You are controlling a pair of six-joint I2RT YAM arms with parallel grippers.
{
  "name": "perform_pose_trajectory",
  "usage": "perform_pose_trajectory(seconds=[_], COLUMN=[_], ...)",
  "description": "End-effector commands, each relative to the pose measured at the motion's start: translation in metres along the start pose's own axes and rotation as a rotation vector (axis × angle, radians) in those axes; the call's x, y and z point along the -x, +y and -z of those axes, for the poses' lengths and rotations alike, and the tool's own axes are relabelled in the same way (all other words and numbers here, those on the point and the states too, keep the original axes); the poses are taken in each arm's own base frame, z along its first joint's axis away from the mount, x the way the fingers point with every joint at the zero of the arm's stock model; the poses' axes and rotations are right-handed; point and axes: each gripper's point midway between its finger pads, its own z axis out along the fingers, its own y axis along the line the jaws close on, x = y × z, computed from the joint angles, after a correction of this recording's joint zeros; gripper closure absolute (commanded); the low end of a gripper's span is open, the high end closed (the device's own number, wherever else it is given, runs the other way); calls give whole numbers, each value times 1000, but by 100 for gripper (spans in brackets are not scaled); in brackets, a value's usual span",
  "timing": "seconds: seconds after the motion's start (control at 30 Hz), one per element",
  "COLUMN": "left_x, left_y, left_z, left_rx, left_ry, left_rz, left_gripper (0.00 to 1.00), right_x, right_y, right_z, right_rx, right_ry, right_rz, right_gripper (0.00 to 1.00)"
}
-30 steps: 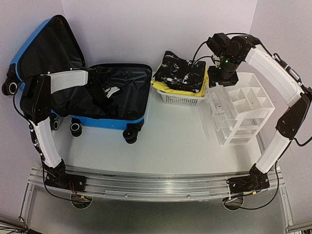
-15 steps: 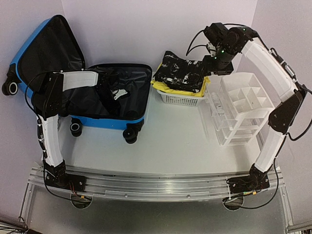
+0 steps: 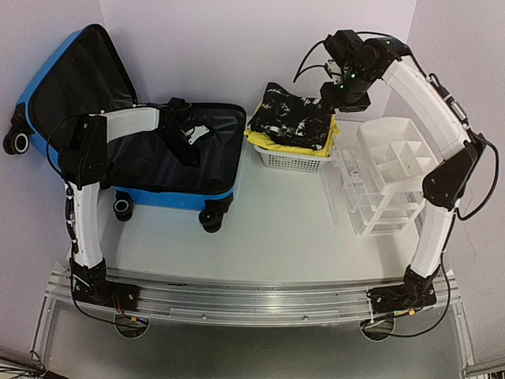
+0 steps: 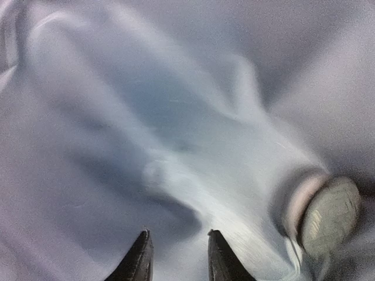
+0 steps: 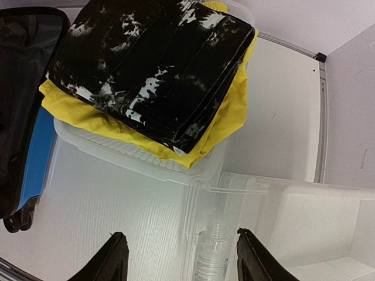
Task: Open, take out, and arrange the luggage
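The luggage (image 3: 177,195) is laid open at the left of the surface (image 3: 276,237). The left hand (image 3: 189,133) is set inside it, fingers (image 4: 140,260) narrowly parted over the lining (image 4: 176,117); any grip cannot be told. The right hand (image 3: 341,93) is held open, well apart, near the basket (image 3: 292,162).

Pale lilac walls (image 3: 237,47), white tabletop (image 3: 276,237), even light

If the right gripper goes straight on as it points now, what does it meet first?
Probably the small clear bottle in the clear organizer, just ahead of the right gripper; depth is unclear.
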Motion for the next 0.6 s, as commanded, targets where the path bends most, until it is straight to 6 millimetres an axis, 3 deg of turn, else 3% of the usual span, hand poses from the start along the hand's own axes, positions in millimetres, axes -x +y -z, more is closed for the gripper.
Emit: perform_pose_trajectory(seconds=[0.0,0.13,0.2,0.33,0.47,0.57], left_x=[6,-7,-11,-6,-33,-28], left_y=[-65,-117,-129,-128,-131,-125], left_z=[34,45,34,34,30,25], left_rx=[-310,-509,-537,-539,-517,-491], left_ry=[-131,-156,-113,-118,-90,-67], left_rz=[-251,-483,-512,-460,-579,-551], left_gripper=[59,54,53,50,40,41], right_x=[-27,-32,-36,-45,-55,-51], right_y=[-4,2,5,7,7,7], right_z=[-2,-12,-17,-26,-37,-40], right_rx=[-16,6,18,25,18,15], right_ry=[121,157,178,220,266,262], right_rz=[71,88,89,74,67,66], right_gripper=[43,43,43,43,43,43])
